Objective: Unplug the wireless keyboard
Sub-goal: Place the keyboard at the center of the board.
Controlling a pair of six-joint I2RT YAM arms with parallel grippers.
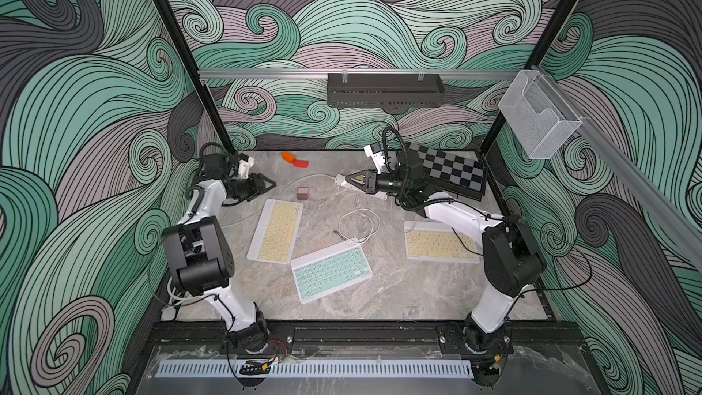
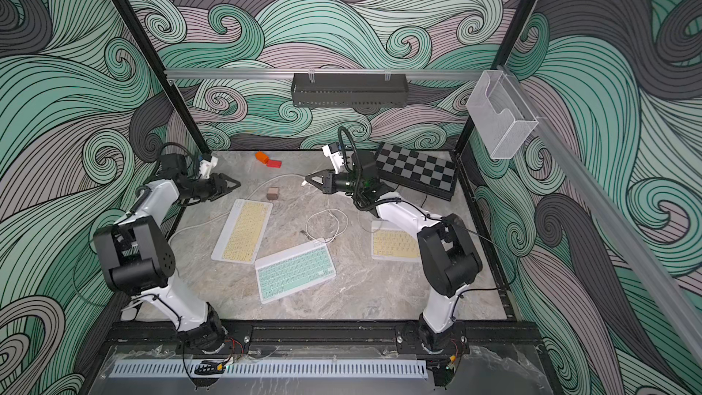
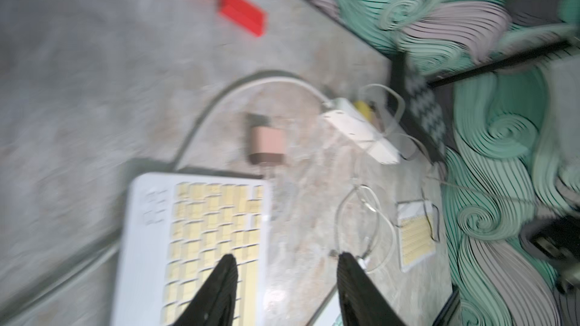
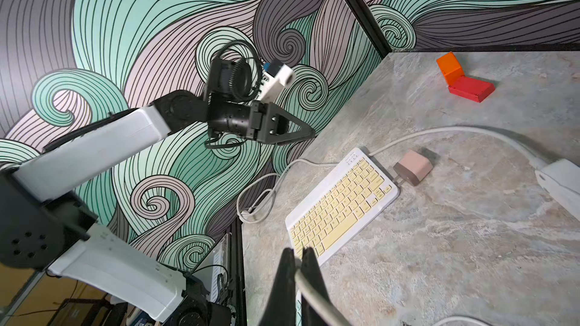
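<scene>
Seemingly mid-unplugging, the right hand (image 4: pixel 298 254) is pinching the white cable (image 4: pixel 314 290) just beside the power strip (image 3: pixel 351 120), the left hand (image 3: pixel 287 258) is hovering wide and empty, and the mint keyboard (image 1: pixel 331 268), well apart from the strip, is probably needing its plug drawn next.

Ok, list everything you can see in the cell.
yellow-keyed keyboards: 2, white and yellow, left-centre and right
mint keyboard: 1, white and mint, front centre
charger cube: 1, pinkish, behind left-centre keyboard
power strip: 1, white, back centre
thick cord: 1, white, strip to left edge
thin cable: 1, white, looped mid-table
orange block, red block: 1 each, touching, back
chessboard: 1, black and grey, back right
basket: 1, black, back rail
clear holder: 1, right rail
left gripper: 1, black, open, holding nothing
right gripper: 1, black, shut on thin cable
</scene>
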